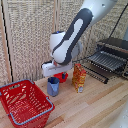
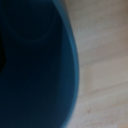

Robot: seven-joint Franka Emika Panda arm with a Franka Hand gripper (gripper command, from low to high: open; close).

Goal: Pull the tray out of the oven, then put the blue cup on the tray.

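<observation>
Exterior view shows a red basket (image 1: pixel 24 104) well to the exterior view's left of the pincer (image 1: pixel 53 76), which hangs right over the blue cup (image 1: pixel 53 86); its jaws are wide open. An orange box (image 1: pixel 79 78) stands just beside, then the tray (image 1: pixel 106 61) pulled out of the oven (image 1: pixel 118 49), well apart.

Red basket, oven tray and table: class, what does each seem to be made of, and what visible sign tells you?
Red basket: probably plastic, given its uniform red latticed walls and pale blue rim. Tray: looks like metal wire, with thin dark-silvery parallel bars. Table: apparently wood, or a wood-look surface, pale with grain lines and plank seams.
</observation>
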